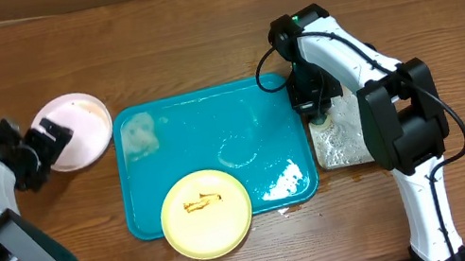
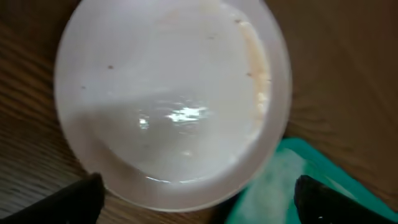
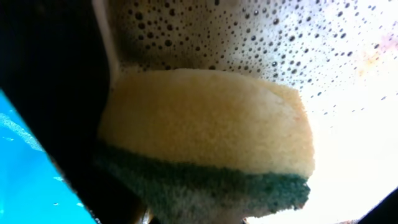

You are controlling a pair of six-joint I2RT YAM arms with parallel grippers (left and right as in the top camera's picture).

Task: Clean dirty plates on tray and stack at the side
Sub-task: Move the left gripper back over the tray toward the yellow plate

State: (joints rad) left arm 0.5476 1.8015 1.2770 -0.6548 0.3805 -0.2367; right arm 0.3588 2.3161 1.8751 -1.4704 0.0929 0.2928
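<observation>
Left gripper (image 1: pixel 44 152): jaws are standing wide apart, gripping nothing; they are hanging over the white plate's left part.
White plate (image 1: pixel 78 127): is lying flat on the table (image 1: pixel 198 41), just off the tray's far-left corner. The left wrist view is showing a wet sheen in its middle and a faint brownish trace along one side of the rim.
Tray (image 1: pixel 202 121): teal, is sitting mid-table; a soapy patch (image 1: pixel 139 135) is clinging near its far-left corner, and water is glistening by its near-right corner.
Yellow plate (image 1: pixel 206 214): is resting at the tray's near edge and overhanging it toward the table's front; a brown smear (image 1: pixel 202 202) is showing in its middle.
Right gripper (image 1: pixel 314 102): jaws are closed tight, pinching the sponge; it is hanging over the far-left corner of the silver-grey tray.
Sponge (image 3: pixel 205 149): yellow with a green scrub layer, is filling the right wrist view against bubbly water.
Silver-grey tray (image 1: pixel 343 145): is holding foam, touching the teal tray's right edge.
</observation>
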